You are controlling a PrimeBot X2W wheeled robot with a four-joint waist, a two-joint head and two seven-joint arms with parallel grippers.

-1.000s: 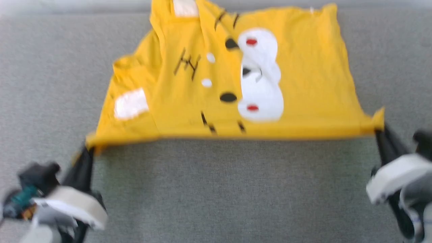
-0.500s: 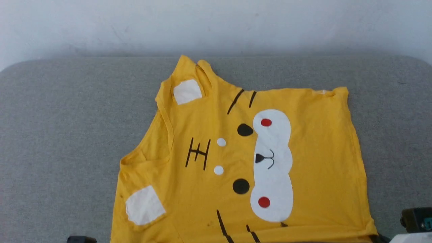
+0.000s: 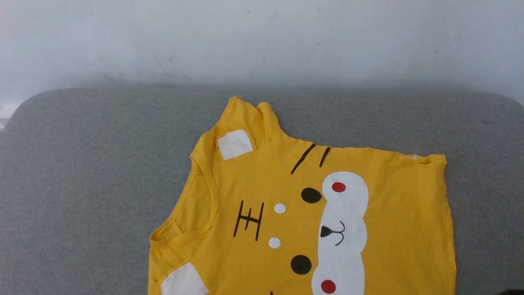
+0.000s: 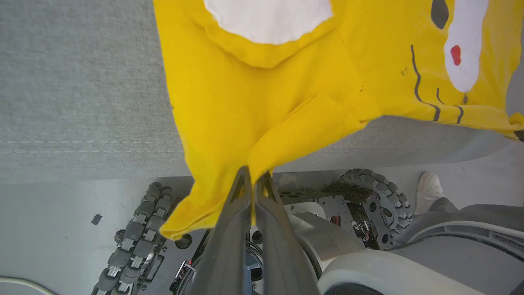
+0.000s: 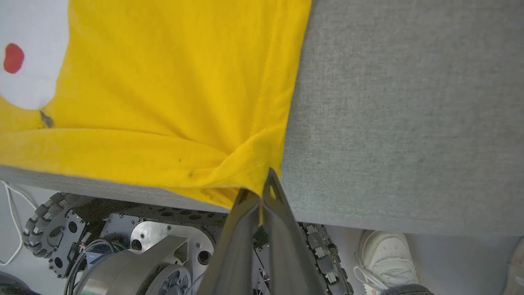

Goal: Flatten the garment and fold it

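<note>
The garment (image 3: 286, 213) is a bright yellow T-shirt with a cartoon face print, spread on the grey padded table (image 3: 90, 164), its near part running off the bottom of the head view. In the left wrist view my left gripper (image 4: 254, 180) is shut on a bunched yellow corner of the garment (image 4: 254, 106), which hangs over the table's near edge. In the right wrist view my right gripper (image 5: 262, 190) is shut on the other near corner of the garment (image 5: 172, 90), close to the table's edge.
A pale wall (image 3: 262, 41) stands behind the table. Below the table's near edge are my wheeled base (image 4: 368, 196) and a person's white shoes (image 5: 387, 254), (image 4: 430, 186) on the floor. A white cable (image 5: 12, 221) lies at the left.
The head camera has tilted up, so the garment sits lower in the picture and both grippers have left it. The garment's near left corner now hangs over the table's edge.
</note>
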